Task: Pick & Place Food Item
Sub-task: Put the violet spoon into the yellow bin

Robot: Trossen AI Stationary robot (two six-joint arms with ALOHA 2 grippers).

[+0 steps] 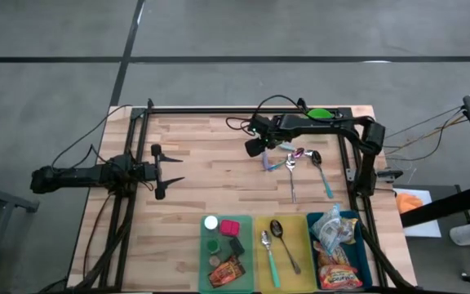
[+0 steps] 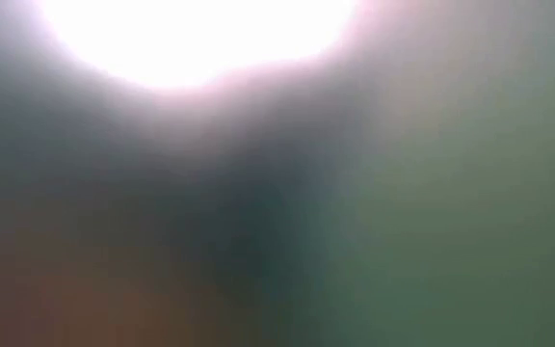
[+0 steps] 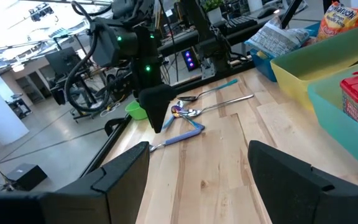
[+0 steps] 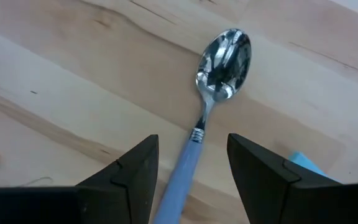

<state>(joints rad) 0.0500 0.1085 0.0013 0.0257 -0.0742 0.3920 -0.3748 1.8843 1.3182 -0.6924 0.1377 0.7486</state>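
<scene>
Blue-handled spoon [image 4: 211, 93] lies between open right jaws.

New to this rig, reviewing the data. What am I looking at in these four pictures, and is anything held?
Two dark robot arms work at a wooden table. The high view looks straight down; the low view shows only glare. The other two come from cameras on each wrist.

The left tool waits open at the table's left, holding nothing. The right tool hangs open over a blue-handled spoon, its fingers either side of the handle, not closed on it. More spoons lie beside it.

Along the near edge stand three bins: green with small packaged items, yellow with two spoons, blue with snack bags.
</scene>
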